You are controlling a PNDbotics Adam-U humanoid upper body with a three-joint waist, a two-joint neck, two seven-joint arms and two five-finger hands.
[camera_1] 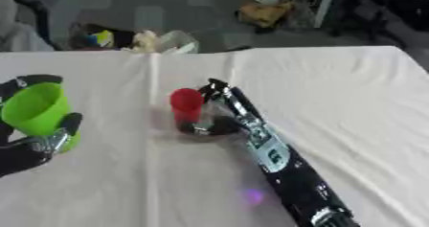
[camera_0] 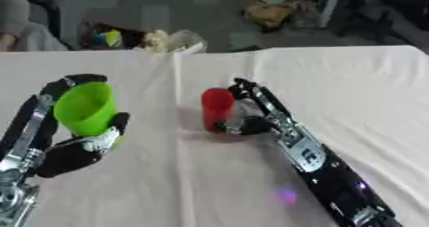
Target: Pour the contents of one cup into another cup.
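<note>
Green cup (camera_0: pixel 84 107) tilted, gripped in left hand (camera_0: pixel 80 147) near table's (camera_0: pixel 360 92) left edge. Red cup (camera_0: pixel 217 108) upright mid-table, right hand (camera_0: pixel 251 120) curled round it. Bare cloth betw. cups and to the right.

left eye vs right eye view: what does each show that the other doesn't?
Left eye only: the left arm's silver links running down to the lower left corner, and the whole of the left hand curled round the green cup.
Right eye only: more of the white tablecloth's right edge, beyond its far right corner; the left hand is cut off at the picture's edge.
Both: the green cup held tilted above the table, the red cup upright on the cloth, the right hand closed round it, and clutter on the floor beyond.
</note>
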